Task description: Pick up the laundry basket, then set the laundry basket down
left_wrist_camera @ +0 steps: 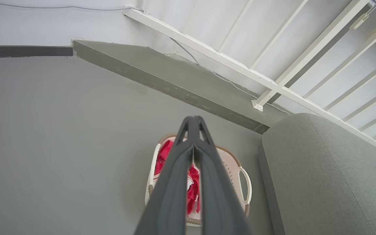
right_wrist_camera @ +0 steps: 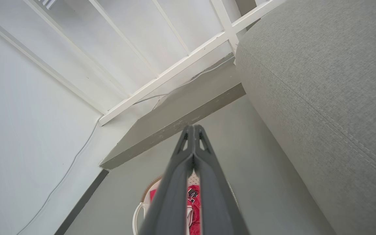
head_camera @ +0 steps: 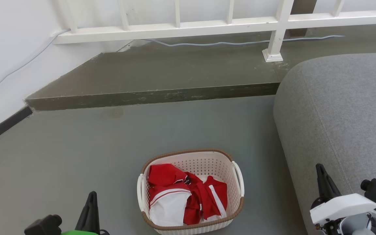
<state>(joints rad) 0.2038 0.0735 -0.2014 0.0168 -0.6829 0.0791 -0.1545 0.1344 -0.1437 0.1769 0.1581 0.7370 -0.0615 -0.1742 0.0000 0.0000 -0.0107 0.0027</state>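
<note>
The laundry basket (head_camera: 207,163) stands on the grey floor, cream-white and perforated with a brown rim and two white side handles. Red and white clothes (head_camera: 183,195) lie inside it. My left gripper (head_camera: 91,195) is shut and empty, at the lower left, well clear of the basket's left handle. Off to the lower right, my right gripper (head_camera: 320,168) is shut and empty in front of the sofa. In the left wrist view the shut left gripper (left_wrist_camera: 193,119) points over the basket (left_wrist_camera: 232,163). The right wrist view has the shut right gripper (right_wrist_camera: 193,127) above the basket (right_wrist_camera: 142,204).
A grey sofa (head_camera: 344,114) fills the right side, close to the basket. A raised concrete step (head_camera: 155,96) runs across behind, with a white railing (head_camera: 273,42) and a cable on it. A white wall (head_camera: 5,65) is at the left.
</note>
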